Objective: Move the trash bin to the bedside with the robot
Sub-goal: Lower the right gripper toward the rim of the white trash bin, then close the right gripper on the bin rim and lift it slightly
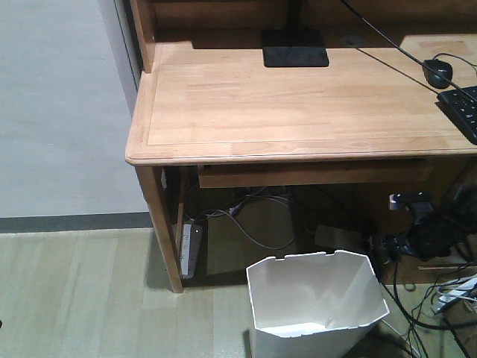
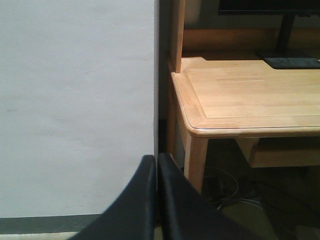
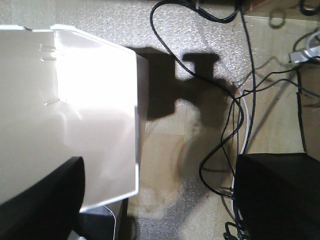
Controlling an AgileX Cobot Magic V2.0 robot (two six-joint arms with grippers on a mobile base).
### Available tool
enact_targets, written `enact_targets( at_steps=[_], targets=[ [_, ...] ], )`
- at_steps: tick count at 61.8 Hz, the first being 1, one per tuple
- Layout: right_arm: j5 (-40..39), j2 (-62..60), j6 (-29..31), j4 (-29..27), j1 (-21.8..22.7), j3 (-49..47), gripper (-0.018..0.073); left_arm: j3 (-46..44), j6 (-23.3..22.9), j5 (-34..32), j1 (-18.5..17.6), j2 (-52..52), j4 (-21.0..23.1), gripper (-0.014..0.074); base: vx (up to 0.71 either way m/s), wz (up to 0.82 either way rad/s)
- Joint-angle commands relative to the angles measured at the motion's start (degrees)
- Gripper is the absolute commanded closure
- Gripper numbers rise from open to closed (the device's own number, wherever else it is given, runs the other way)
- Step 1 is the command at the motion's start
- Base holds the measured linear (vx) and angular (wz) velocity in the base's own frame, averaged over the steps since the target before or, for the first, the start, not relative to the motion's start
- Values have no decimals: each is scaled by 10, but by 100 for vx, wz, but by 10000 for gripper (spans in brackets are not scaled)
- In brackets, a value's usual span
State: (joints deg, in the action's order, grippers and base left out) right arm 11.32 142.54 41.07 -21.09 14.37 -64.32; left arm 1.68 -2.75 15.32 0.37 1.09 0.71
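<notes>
Below the wooden desk's (image 1: 298, 104) front edge stood the white trash bin (image 1: 317, 294); the right gripper (image 3: 160, 200) gaped above and just to the right of it, and the left gripper (image 2: 157, 200) was clenched.

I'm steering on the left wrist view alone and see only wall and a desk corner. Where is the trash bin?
Observer: In the front view the trash bin stands on the floor by the front of the desk, right of its left leg.
Operator: Is the right claw on it?
Observer: The right claw is open. In the right wrist view the bin's rim edge lies beyond its fingers, not clamped.
Operator: Anything on the floor nearby?
Observer: Yes, black cables loop across the floor right beside the bin.
</notes>
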Motion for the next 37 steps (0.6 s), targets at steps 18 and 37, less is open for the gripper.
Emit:
enact_targets(
  at_steps=[18, 37],
  targets=[
    [-19, 102, 9, -38, -47, -98, -13, 17, -5, -42, -1, 6, 2, 602, 0, 0],
    [-16, 160, 21, -41, -38, -137, -13, 17, -5, -42, -1, 6, 2, 602, 0, 0]
  ],
)
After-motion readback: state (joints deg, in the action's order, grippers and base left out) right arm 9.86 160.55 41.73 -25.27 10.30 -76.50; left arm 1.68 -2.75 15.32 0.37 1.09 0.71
